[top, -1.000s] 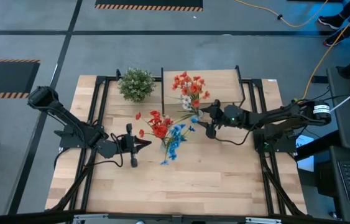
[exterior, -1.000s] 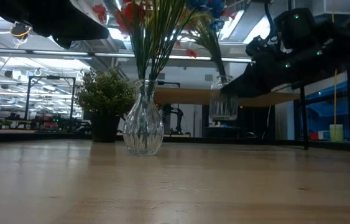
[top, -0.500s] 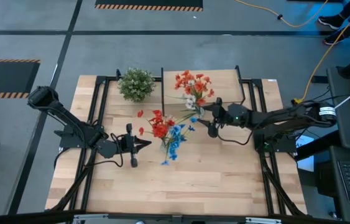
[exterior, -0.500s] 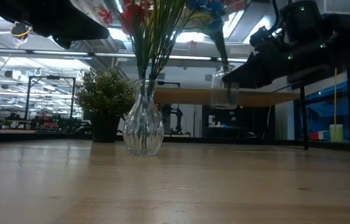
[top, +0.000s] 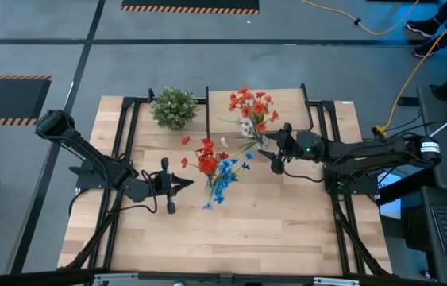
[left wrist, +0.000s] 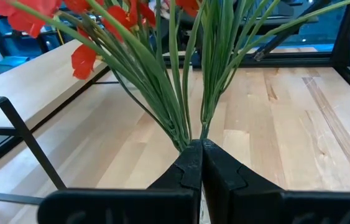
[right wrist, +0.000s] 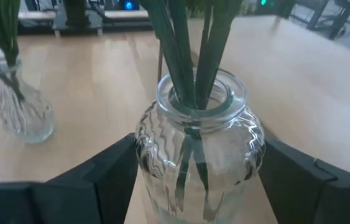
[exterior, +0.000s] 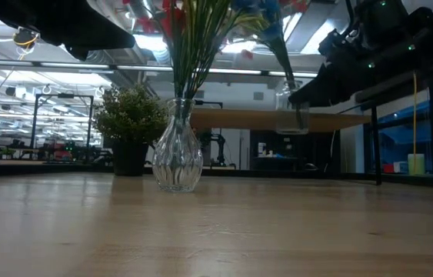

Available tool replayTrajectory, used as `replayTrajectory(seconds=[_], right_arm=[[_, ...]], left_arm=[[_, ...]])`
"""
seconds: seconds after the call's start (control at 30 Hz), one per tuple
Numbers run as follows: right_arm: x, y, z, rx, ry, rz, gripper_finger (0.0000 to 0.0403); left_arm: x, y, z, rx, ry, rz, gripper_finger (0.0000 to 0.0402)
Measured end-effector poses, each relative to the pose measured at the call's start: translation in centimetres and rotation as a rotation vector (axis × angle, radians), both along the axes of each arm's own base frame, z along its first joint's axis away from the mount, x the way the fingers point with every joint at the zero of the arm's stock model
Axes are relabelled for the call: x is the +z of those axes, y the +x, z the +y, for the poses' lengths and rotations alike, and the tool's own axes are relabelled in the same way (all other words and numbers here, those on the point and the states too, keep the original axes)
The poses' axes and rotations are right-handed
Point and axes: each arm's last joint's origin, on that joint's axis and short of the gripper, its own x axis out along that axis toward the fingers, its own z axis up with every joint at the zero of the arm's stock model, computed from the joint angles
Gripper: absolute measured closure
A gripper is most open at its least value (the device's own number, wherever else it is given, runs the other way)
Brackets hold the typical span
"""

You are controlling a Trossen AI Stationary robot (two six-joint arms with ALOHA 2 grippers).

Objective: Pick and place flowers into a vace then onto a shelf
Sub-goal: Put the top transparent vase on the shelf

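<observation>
My right gripper (top: 273,152) grips a clear glass vase (right wrist: 193,143) that holds a red-orange and a pale white spray (top: 251,110). In the low view this vase (exterior: 293,111) hangs in the air beside the light-wood shelf board (exterior: 231,119). A second, ribbed glass vase (exterior: 178,158) stands on its base on the table with a red and a blue spray (top: 213,168). My left gripper (top: 179,184) is shut, and its tips (left wrist: 201,158) are level with these stems (left wrist: 187,93), just short of them. My right gripper has the clear vase's round body (right wrist: 162,162) between its two fingers (right wrist: 109,171), one on each side, coming level from the table's right. The vase is lifted clear of the table and stays nearly upright, its stems standing out of the neck (right wrist: 199,102).
A bushy green-white potted plant (top: 174,107) stands at the far left of the table, next to the shelf (top: 287,99) on black legs. Black frame rails (top: 124,143) run along both sides. Bare wood (top: 231,238) lies toward the near edge.
My right gripper has risen and moved toward the table's right, and a little toward its far edge. The clear vase has been carried up with it, to about the height of the shelf board. The ribbed vase and my left gripper have kept still.
</observation>
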Motion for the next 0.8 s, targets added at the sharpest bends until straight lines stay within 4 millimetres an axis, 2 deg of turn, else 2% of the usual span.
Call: replayTrajectory(seconds=[0.43, 0.8], right_arm=[[-1.4, -0.7, 0.0, -0.038, 0.036, 0.159, 0.012], [-1.8, -1.0, 0.0, -0.088, 0.057, 0.126, 0.012]], left_arm=[[0.0, 0.0, 0.0, 0.0, 0.0, 0.0, 0.04], [0.0, 0.0, 0.0, 0.0, 0.0, 0.0, 0.04]])
